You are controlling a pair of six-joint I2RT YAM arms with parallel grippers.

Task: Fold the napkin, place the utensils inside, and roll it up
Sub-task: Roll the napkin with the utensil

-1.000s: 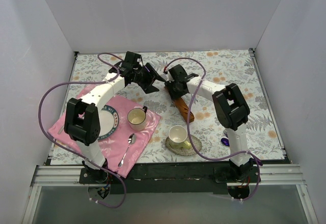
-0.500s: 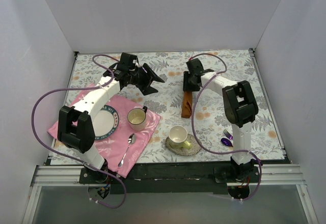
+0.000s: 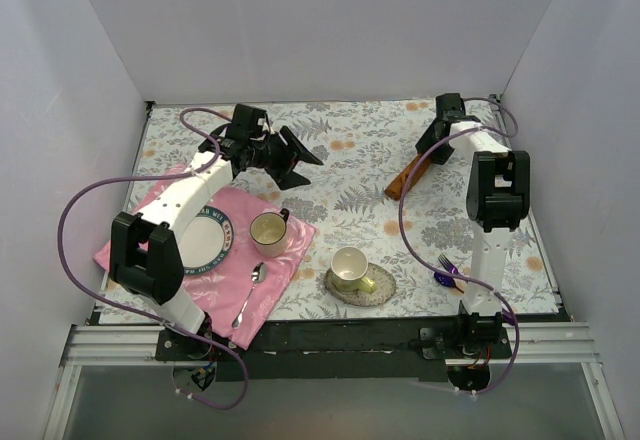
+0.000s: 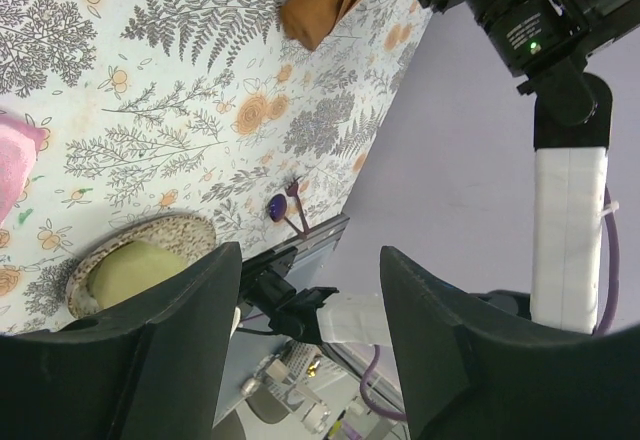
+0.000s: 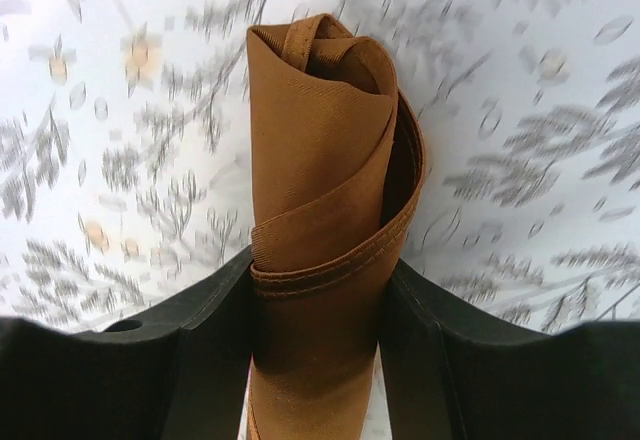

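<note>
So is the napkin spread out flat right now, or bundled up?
Bundled up: the napkin is a loose, narrow roll with its coiled end showing, clamped between the fingers of the right gripper. It is not flat.

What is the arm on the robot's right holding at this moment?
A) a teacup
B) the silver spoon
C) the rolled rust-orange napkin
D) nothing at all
C: in the right wrist view, the napkin sits pinched in the right gripper, its rolled end sticking out over the flowered table.
</note>
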